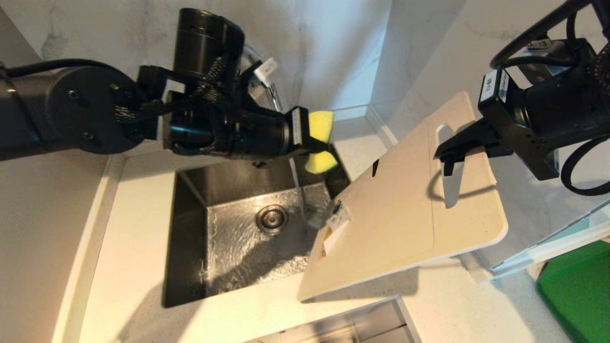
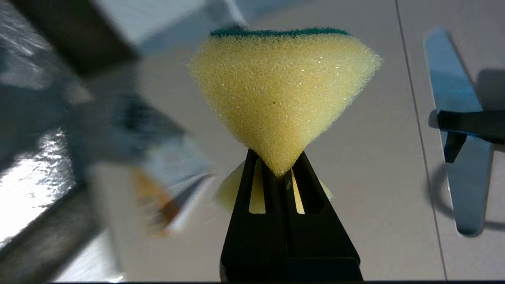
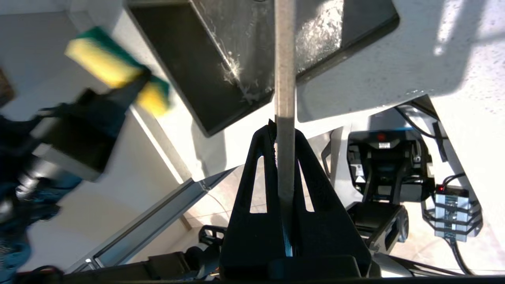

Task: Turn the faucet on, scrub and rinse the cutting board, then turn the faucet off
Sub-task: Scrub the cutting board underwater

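The pale beige cutting board [image 1: 405, 209] hangs tilted over the sink's right rim, its labelled lower corner [image 1: 336, 226] over the basin. My right gripper [image 1: 450, 152] is shut on the board's edge beside the handle hole; the thin edge [image 3: 285, 59] runs between its fingers [image 3: 284, 134]. My left gripper [image 1: 317, 145] is shut on a yellow sponge [image 1: 320, 125] with a green scouring face, held just left of the board's upper part, not touching it. The sponge [image 2: 282, 98] bulges out of the fingers [image 2: 278, 165]. The faucet [image 1: 274, 97] is mostly hidden behind the left arm. A water stream [image 1: 298, 190] falls into the basin.
The steel sink [image 1: 190, 228] has a wet floor and a round drain [image 1: 272, 218]. White counter [image 1: 133, 238] surrounds it, with the wall close behind. A dark green mat [image 1: 579, 286] lies at the far right beyond a glass edge [image 1: 548, 247].
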You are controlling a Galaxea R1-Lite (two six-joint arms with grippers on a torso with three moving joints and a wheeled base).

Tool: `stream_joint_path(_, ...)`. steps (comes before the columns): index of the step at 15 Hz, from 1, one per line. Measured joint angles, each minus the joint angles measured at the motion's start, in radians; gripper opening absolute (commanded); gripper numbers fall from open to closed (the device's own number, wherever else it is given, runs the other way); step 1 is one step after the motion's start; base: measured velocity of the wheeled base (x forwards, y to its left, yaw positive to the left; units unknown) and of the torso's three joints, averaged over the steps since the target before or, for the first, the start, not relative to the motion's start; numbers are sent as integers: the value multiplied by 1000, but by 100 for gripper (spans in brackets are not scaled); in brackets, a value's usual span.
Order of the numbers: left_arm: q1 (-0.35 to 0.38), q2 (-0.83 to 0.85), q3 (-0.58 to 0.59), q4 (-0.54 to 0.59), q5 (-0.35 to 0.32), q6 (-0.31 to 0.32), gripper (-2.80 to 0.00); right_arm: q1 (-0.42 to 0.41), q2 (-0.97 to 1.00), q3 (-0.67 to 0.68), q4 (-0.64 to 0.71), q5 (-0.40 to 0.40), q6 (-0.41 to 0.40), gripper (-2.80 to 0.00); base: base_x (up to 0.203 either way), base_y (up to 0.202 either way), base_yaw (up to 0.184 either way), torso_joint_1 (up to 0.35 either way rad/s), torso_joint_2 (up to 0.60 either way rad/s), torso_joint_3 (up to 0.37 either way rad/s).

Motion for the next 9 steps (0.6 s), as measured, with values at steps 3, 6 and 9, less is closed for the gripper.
stream_joint_path(3, -77, 91, -57, -14, -17, -19, -280, 2, -1, -3, -7, 35, 2, -280, 0, 0, 0, 0, 0, 0)
stream_joint_path(6, -115, 129, -65, -38, -20, -25, -280, 1, -1, -6, -10, 48, 1, -280, 0, 0, 0, 0, 0, 0)
stream_joint_path(9, -129, 147, -65, -36, -16, -25, -280, 1, -1, -13, -13, 50, 1, -280, 0, 0, 0, 0, 0, 0)
